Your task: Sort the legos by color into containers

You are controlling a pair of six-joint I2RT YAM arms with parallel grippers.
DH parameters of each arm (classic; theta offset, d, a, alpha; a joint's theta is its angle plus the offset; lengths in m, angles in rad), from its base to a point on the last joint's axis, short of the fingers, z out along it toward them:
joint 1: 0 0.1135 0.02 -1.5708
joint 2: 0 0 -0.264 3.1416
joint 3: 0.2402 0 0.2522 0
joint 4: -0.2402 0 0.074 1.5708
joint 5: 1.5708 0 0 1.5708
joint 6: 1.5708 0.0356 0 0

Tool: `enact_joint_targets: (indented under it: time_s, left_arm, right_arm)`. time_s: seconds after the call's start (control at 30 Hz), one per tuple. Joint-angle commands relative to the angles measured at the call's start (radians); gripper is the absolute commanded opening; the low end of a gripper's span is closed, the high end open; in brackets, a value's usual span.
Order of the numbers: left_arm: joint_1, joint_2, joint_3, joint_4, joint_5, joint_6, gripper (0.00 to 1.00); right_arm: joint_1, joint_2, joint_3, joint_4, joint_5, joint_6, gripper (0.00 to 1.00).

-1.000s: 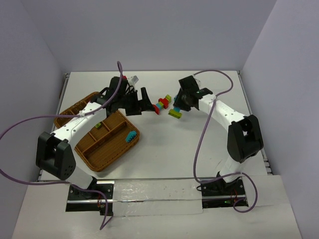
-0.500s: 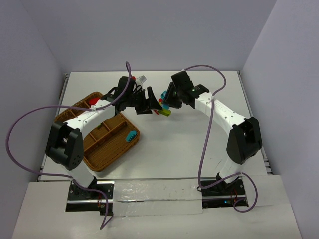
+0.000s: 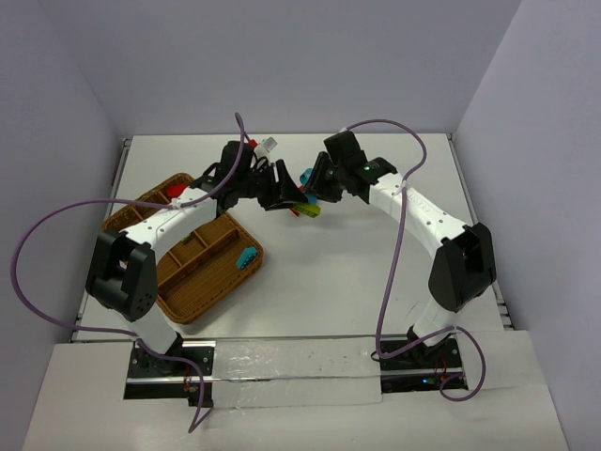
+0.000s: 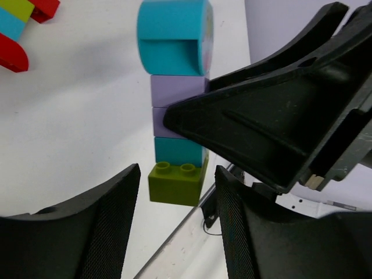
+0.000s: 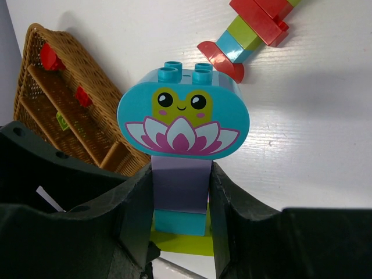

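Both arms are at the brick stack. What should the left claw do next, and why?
Probably close the left claw on the green brick: its fingers straddle that end brick with small gaps, while the right claw grips the purple bricks.

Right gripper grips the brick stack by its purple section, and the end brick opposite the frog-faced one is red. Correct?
Wrong colour: that end brick is green, not red, as the left wrist view shows. The right gripper does grip the stack by its purple section.
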Motion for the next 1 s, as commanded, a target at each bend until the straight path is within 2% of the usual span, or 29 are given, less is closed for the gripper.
enact_joint_targets:
  time_s: [0.0,0.03,0.1,0.27,0.6,0.83,0.97]
  left_arm:
    - [-0.007,0.002,0.001,0.093,0.067,-0.033,0.52]
    - [-0.008,0.002,-0.002,0.095,0.067,-0.034,0.51]
    - [-0.009,-0.003,-0.008,0.099,0.066,-0.043,0.40]
    - [-0.009,-0.019,-0.010,0.084,0.066,-0.041,0.02]
    - [-0.009,-0.090,-0.095,0.094,0.045,-0.031,0.00]
    - [-0.009,-0.126,-0.128,0.086,0.039,-0.031,0.00]
    - [-0.007,-0.146,-0.109,0.019,-0.007,0.003,0.00]
  right_arm:
    - [0.003,-0.043,0.045,0.014,-0.011,0.001,0.00]
    - [0.003,-0.043,0.042,0.017,-0.010,0.004,0.00]
    - [0.004,-0.041,0.039,0.019,-0.008,0.006,0.00]
    - [-0.004,-0.033,0.036,0.021,0.001,0.015,0.00]
    - [-0.138,-0.030,0.030,0.025,0.013,-0.016,0.00]
    - [-0.159,-0.009,0.026,0.044,-0.002,-0.014,0.00]
    - [-0.162,-0.007,0.001,0.050,0.009,-0.029,0.00]
